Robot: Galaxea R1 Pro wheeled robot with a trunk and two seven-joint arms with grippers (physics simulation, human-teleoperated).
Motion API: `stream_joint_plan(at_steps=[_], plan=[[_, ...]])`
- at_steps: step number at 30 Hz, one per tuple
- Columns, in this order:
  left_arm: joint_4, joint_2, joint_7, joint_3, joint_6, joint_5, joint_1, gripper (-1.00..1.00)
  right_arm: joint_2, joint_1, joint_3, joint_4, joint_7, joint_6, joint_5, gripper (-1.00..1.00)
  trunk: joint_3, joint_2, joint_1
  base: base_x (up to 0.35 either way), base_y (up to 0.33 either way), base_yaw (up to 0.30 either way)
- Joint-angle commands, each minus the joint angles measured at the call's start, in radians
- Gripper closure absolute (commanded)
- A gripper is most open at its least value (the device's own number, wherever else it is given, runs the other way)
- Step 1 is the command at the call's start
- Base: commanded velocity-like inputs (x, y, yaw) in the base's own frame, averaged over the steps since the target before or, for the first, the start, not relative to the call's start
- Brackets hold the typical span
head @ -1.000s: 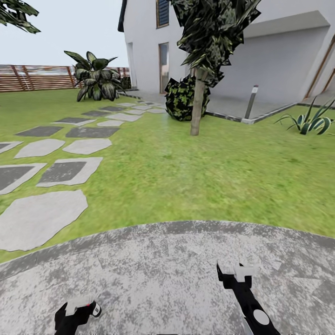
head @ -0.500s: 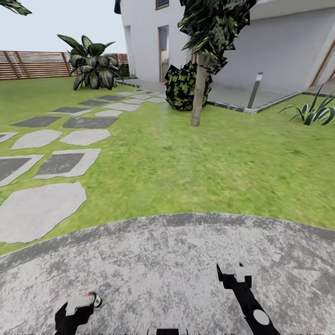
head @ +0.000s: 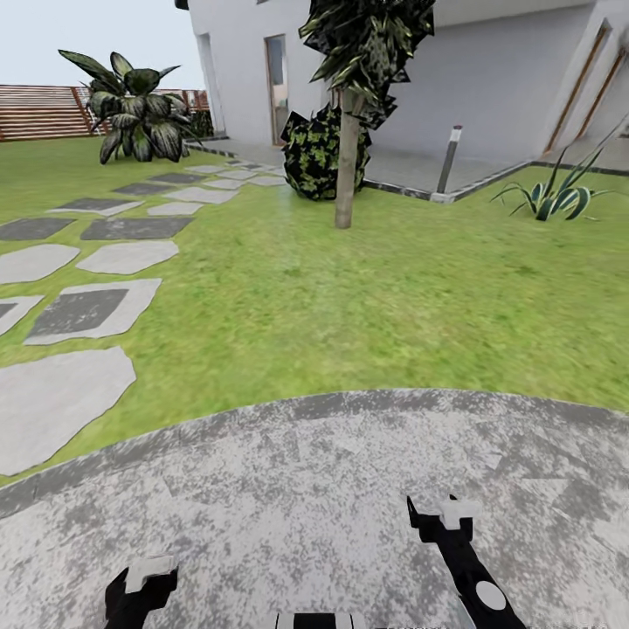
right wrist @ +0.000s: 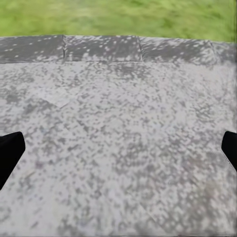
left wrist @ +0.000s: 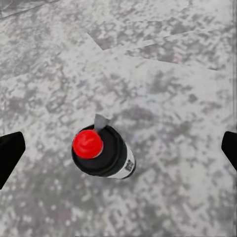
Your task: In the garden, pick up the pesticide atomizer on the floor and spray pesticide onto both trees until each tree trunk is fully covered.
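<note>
Left gripper (left wrist: pixel 118 148) fingers spread above pesticide atomizer (left wrist: pixel 103 153).

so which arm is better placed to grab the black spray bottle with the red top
Left. The left gripper hangs open above the black red-capped spray bottle, standing between its fingers. The right gripper faces bare grey speckled paving.

Site: home garden, outdoors. Grass lawn (head: pixel 367 288) crossed by grey stepping slabs (head: pixel 92 310). Mottled grey paved circle (head: pixel 332 498) in the foreground. White house (head: pixel 489 87) behind, with a door (head: pixel 277 83) and a paved edge. Slatted wooden fence (head: pixel 39 112) at the far left. Plantings: tree (head: pixel 348 157), dark bush (head: pixel 316 157), broad-leaf plant (head: pixel 135 114), spiky plant (head: pixel 555 192). A short bollard light (head: pixel 449 157) stands by the paving.
</note>
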Motion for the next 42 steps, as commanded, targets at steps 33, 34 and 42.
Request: stream_joint_plan(at_steps=[33, 34, 42], plan=[[0.001, -0.001, -0.001, 0.003, -0.004, -0.003, 0.0, -1.0, 0.0, -0.001, 0.0, 0.001, 0.0, -0.003, 0.001, -1.0, 0.013, 0.0, 0.0, -0.058, 0.174, -0.187], [0.0, -0.001, -0.001, 0.003, -0.004, -0.003, 0.0, -1.0, 0.0, -0.001, 0.0, 0.001, 0.0, -0.003, 0.001, -1.0, 0.014, 0.0, 0.0, -0.01, 0.002, -0.058], [0.0, -0.001, 0.0, 0.003, -0.004, -0.003, 0.0, -1.0, 0.0, -0.001, 0.0, 0.001, 0.0, -0.003, 0.0, -1.0, 0.014, 0.0, 0.0, -0.247, 0.0, -0.01]])
